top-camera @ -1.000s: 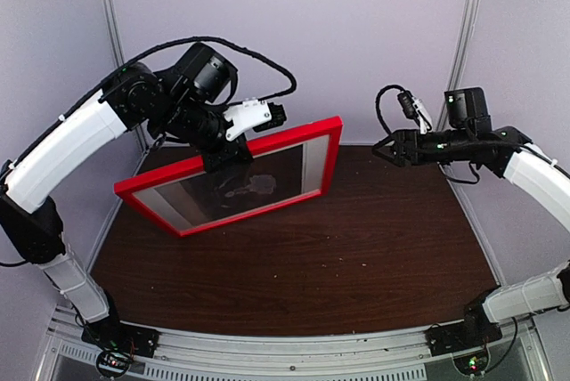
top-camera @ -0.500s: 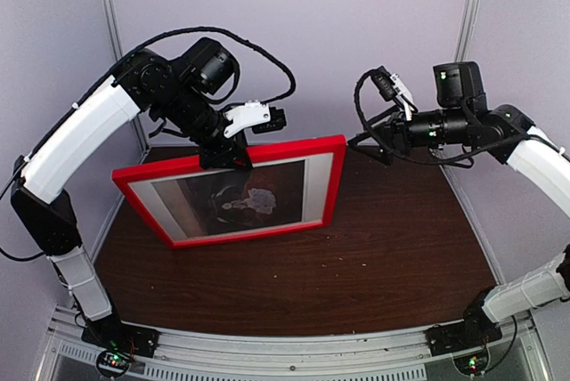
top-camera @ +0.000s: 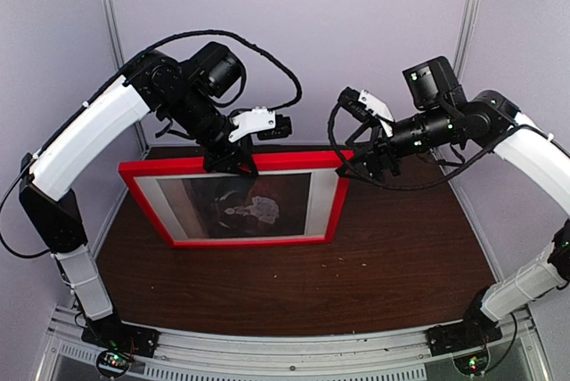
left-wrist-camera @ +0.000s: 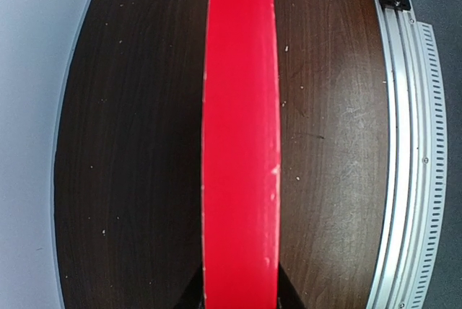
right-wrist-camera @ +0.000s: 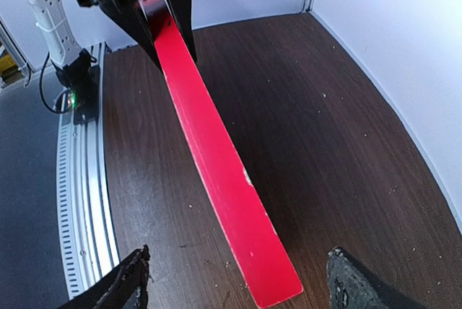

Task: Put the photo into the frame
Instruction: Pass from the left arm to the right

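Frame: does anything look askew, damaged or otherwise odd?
Only minor wear: the frame has small pale chips in the red paint of its top edge, visible in both wrist views. It is held upright, pinched at the top by the left gripper, with the photo inside.

The frame [left-wrist-camera: 238, 143] is smooth, slightly glossy red. The table [left-wrist-camera: 137, 143] shows matt wood grain; its edge rail [left-wrist-camera: 401, 143], metal.

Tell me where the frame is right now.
In the top view the frame is upright over the table's left rear, its top edge clamped by the left gripper, with the open right gripper at its upper right corner.
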